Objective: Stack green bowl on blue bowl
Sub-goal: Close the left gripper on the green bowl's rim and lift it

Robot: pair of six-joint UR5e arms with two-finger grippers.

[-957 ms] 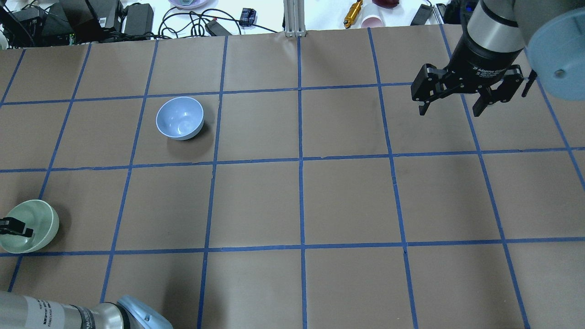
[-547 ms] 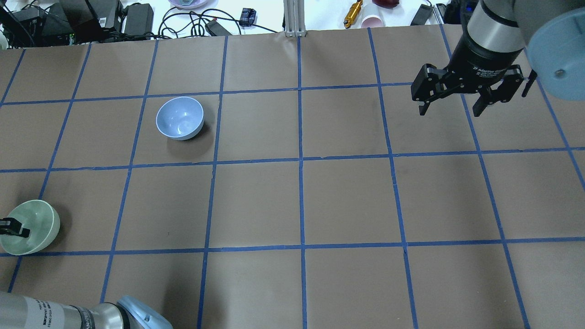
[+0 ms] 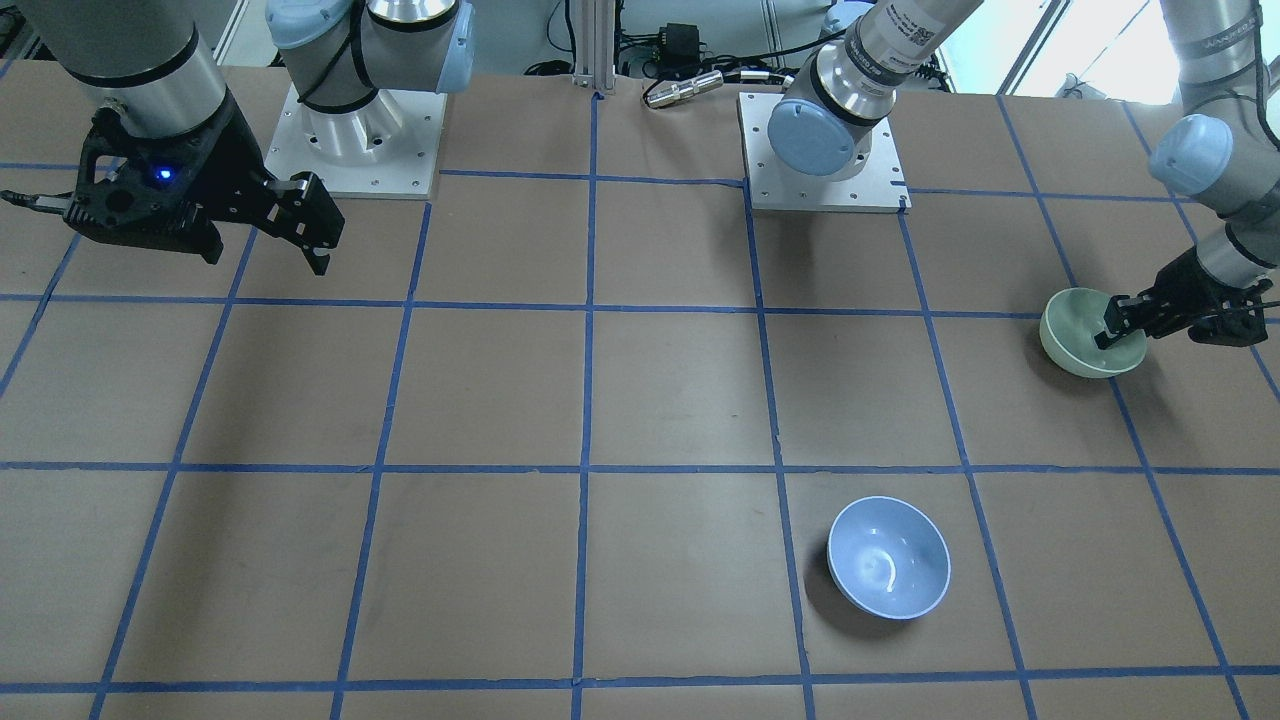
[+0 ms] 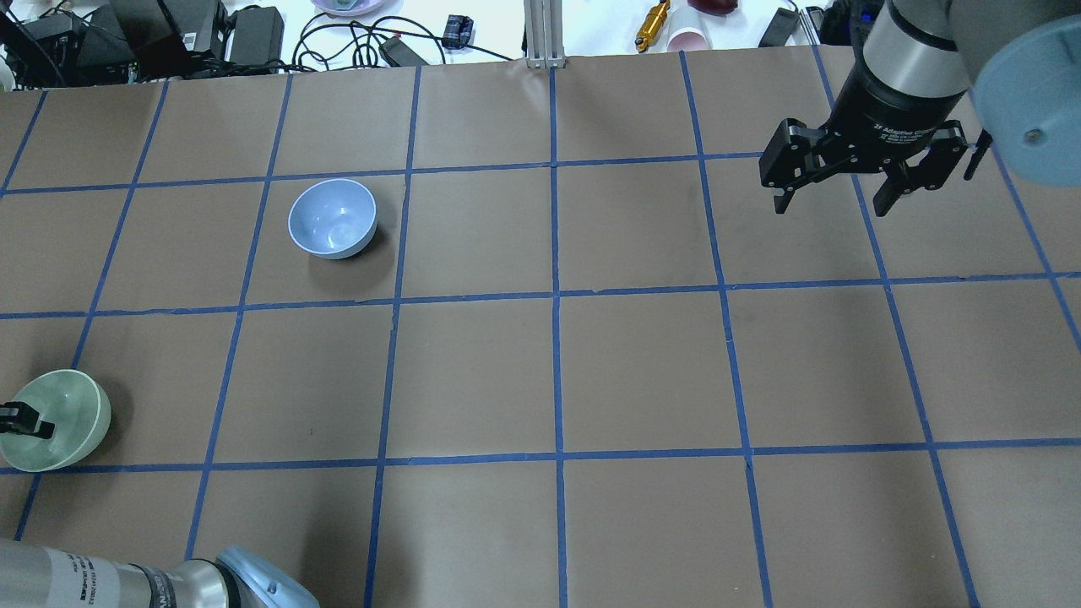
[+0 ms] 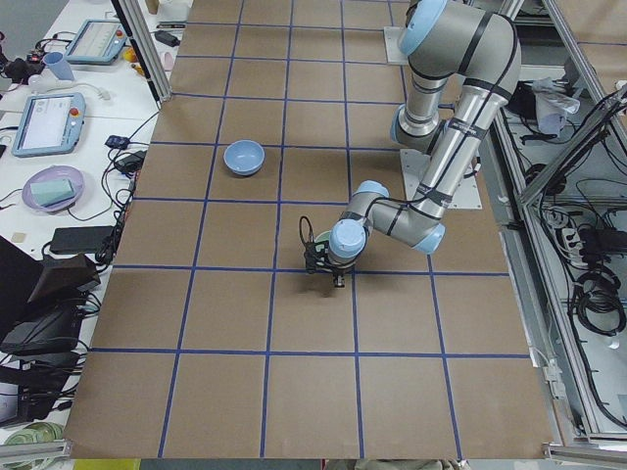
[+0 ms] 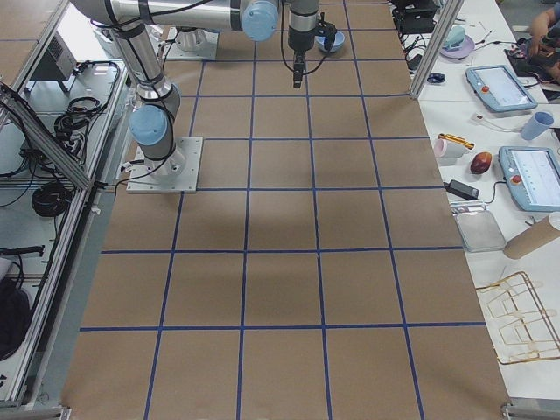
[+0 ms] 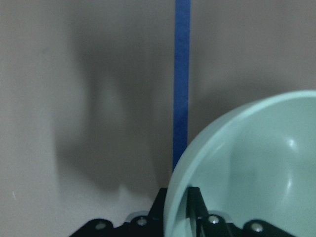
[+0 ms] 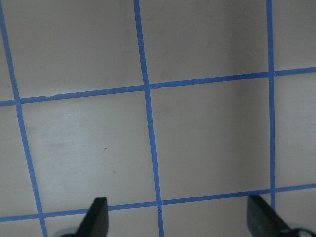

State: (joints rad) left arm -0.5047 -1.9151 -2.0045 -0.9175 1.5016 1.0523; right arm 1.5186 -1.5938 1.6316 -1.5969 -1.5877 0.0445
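At the tabletop's [image 4: 642,371] left end, near the robot's edge, the left tool [image 3: 1118,328] is clenched on the rim of the green bowl [image 4: 74,415]. The left wrist view shows one finger inside the wall and the other outside it. The bowl appears tipped in the grip, its opening not level. Whether its base is clear of the tabletop cannot be confirmed from these views.

The blue bowl [image 4: 332,218] stands upright and free on the tabletop, well apart from the green bowl, farther from the robot and toward the centre. Nothing steadies it. The right tool [image 4: 832,201] hangs released, jaws wide and holding nothing, above the far right area, well away from both bowls.

Assessment: pickup is made or in hand; carry and placement are not yet done.

Hazards noted:
- The hold is a one-sided pinch on a glossy wall. The bowl's weight hangs off to one side, so it may swivel or slip out during the carry.
- If the tilt is not corrected, the green bowl could meet the blue rim edge-first and seat crooked.
- The blue bowl is unrestrained, so an off-centre descent may push it aside or tip it.
- The outer finger sits where the two walls must nest. It may strike the blue rim before release.
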